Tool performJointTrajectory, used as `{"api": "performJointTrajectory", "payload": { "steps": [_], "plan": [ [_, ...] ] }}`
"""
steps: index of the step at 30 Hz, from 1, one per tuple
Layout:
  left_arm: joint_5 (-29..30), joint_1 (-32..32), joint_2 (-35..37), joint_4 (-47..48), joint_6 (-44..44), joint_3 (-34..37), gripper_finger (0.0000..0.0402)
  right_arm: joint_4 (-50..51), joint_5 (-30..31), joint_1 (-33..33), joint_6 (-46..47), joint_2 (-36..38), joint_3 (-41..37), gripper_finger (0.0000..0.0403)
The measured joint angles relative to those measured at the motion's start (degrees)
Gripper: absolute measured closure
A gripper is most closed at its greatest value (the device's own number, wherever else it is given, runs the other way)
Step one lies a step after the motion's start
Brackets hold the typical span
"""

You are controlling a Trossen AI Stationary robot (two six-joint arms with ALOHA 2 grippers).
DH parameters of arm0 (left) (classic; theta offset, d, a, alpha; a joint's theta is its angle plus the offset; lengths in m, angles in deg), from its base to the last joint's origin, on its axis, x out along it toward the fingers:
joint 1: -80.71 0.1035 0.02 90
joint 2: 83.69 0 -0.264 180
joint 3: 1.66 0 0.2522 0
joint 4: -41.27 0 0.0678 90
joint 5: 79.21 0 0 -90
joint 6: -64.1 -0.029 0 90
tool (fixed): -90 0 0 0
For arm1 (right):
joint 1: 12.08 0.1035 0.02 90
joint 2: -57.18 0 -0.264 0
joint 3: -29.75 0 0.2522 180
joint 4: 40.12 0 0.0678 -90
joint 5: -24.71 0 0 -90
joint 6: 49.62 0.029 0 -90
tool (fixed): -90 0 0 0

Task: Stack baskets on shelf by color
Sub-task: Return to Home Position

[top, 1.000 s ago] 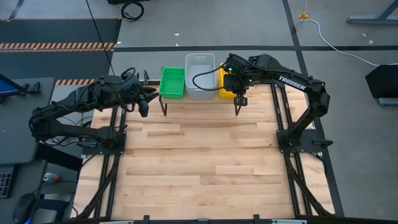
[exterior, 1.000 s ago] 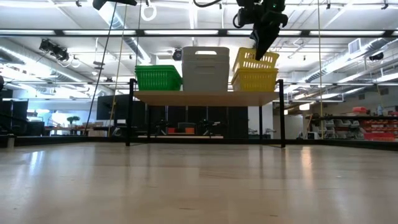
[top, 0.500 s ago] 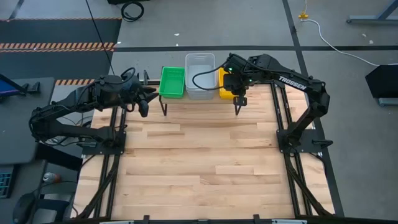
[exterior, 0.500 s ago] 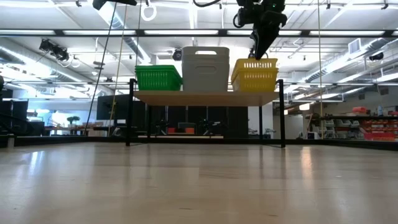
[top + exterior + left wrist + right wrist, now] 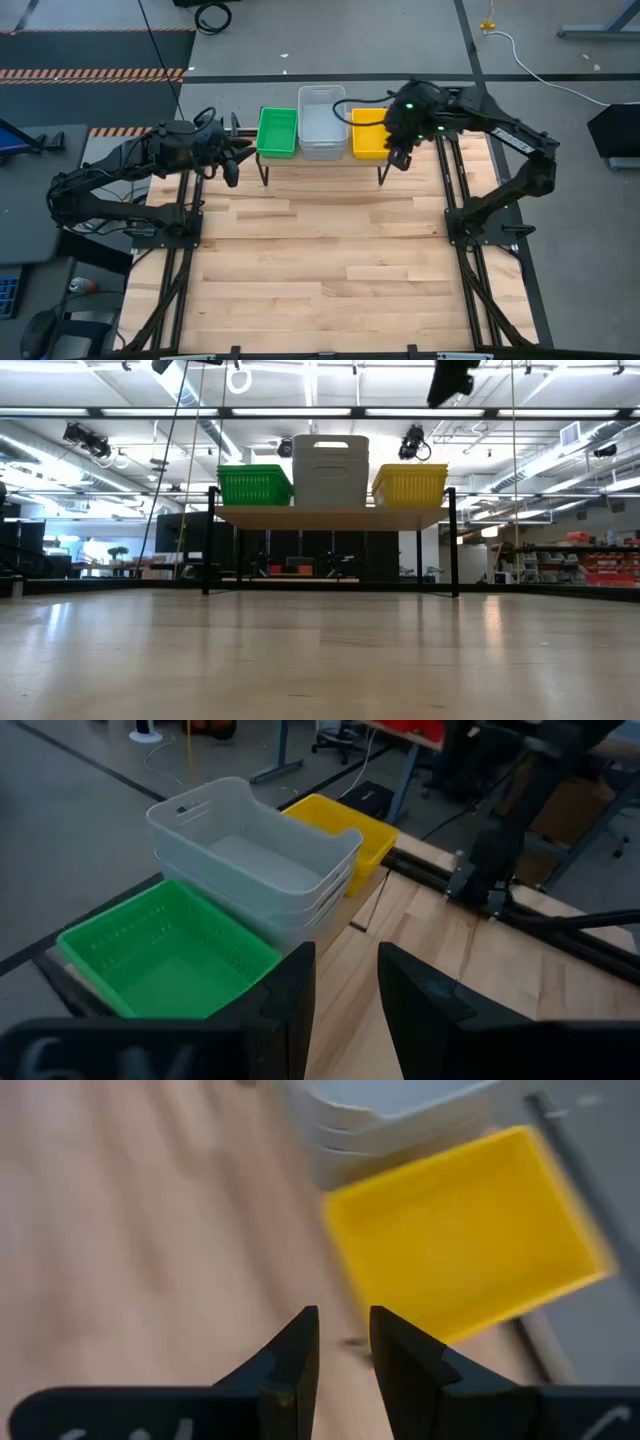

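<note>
Three basket stacks stand side by side on the shelf (image 5: 330,516) at the table's far edge: green (image 5: 277,132) on the left, pale grey (image 5: 321,122) in the middle, yellow (image 5: 368,135) on the right. The yellow stack (image 5: 410,485) sits level, its baskets nested. My right gripper (image 5: 398,160) hovers above and to the right of the yellow stack (image 5: 465,1230), open by a narrow gap (image 5: 343,1342) and holding nothing. My left gripper (image 5: 230,170) waits left of the shelf, narrowly open (image 5: 347,990), facing the green basket (image 5: 165,955) and grey basket (image 5: 250,860).
The slatted wooden tabletop (image 5: 320,260) stretches from the shelf to the near edge with nothing on it. The shelf's thin black legs (image 5: 208,540) stand on the table's far part. Black frame rails (image 5: 455,190) run along both table sides.
A second ago the top yellow basket sat tilted on its stack with my right gripper at its rim. It has dropped level into the stack. Since then my right gripper has left it, rising and swinging toward the table's right edge.
</note>
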Motion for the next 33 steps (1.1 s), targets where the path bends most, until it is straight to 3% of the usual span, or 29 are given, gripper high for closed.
{"api": "performJointTrajectory", "payload": {
  "steps": [4,8,11,16,23,28,33],
  "plan": [
    [-5.98,0.00,-0.01,-3.52,-0.52,0.00,0.0285,-0.69,-7.43,1.53,8.34,3.08,0.00,0.0304],
    [-12.53,-0.48,-0.52,-15.82,-1.81,0.79,0.0285,-4.64,-7.70,4.38,11.94,6.20,0.00,0.0305],
    [-12.92,-1.10,-0.59,-21.60,-1.87,1.92,0.0285,-7.05,-4.67,6.30,13.25,8.63,0.00,0.0309],
    [-9.62,-2.49,2.17,-22.44,0.64,7.22,0.0293,-10.60,-1.81,7.71,17.45,14.40,-3.61,0.0322],
    [-4.53,-6.70,12.66,-32.17,8.03,20.62,0.0351,-24.22,-1.83,9.33,26.88,28.60,-22.83,0.0351],
    [0.02,-8.86,20.46,-29.86,9.44,24.56,0.0394,-39.51,-0.98,10.30,34.95,39.69,-39.40,0.0381],
    [3.93,-10.12,27.02,-24.37,10.55,26.00,0.0391,-43.82,3.06,11.38,40.99,50.44,-52.48,0.0396]
  ]
}}
